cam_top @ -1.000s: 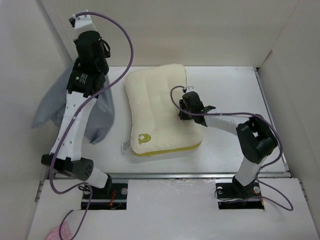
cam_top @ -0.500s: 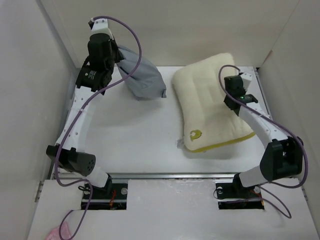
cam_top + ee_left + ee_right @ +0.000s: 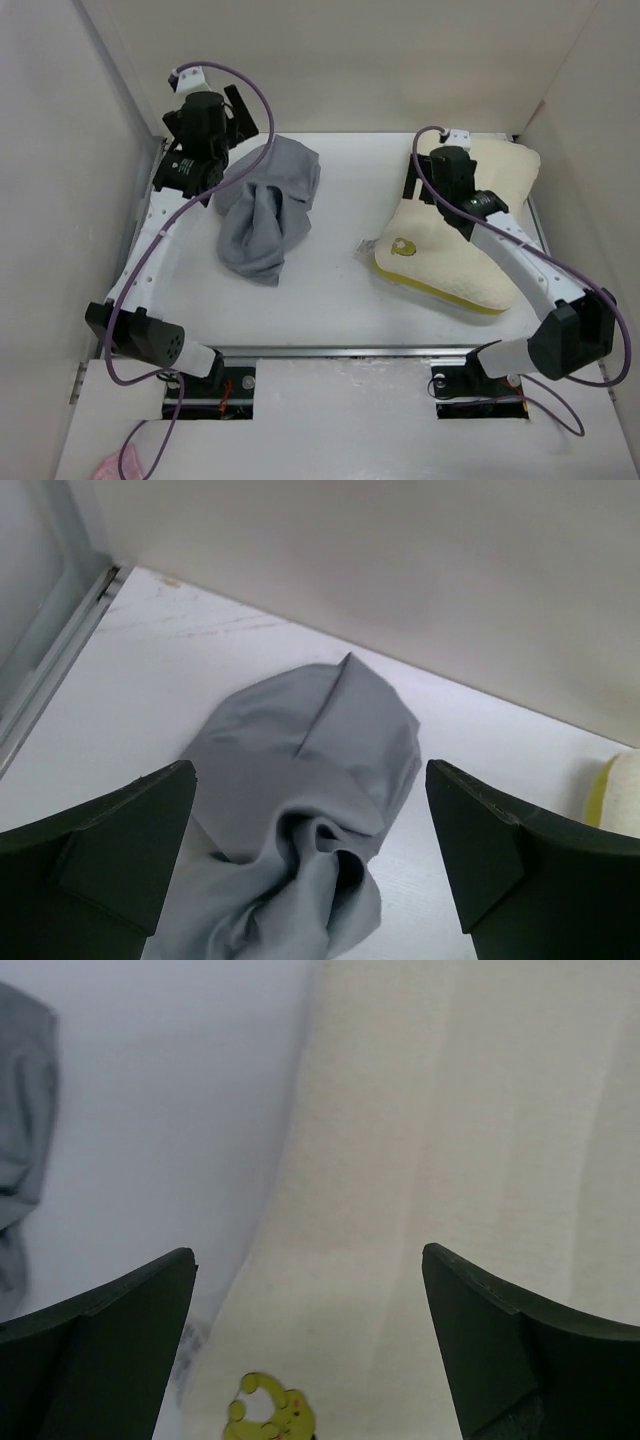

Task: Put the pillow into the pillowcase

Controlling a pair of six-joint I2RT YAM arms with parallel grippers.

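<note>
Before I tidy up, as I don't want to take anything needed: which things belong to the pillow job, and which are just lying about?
Job: pillow, on the right; pillowcase, crumpled, on the left.
Lying about: pink object, near left corner of the top view, too cut off to identify.

L arm (image 3: 148, 238) & R arm (image 3: 520, 255): white links, black joint housings, black bases. Purple cable (image 3: 255, 85) loops along each, w/ small white cap at wrist. Matte black wedge-shaped fingers (image 3: 110, 850), flat inner faces.

pillow (image 3: 440, 268) part under R arm (image 3: 512, 247), pillowcase (image 3: 300, 780) wholly in frame
</note>
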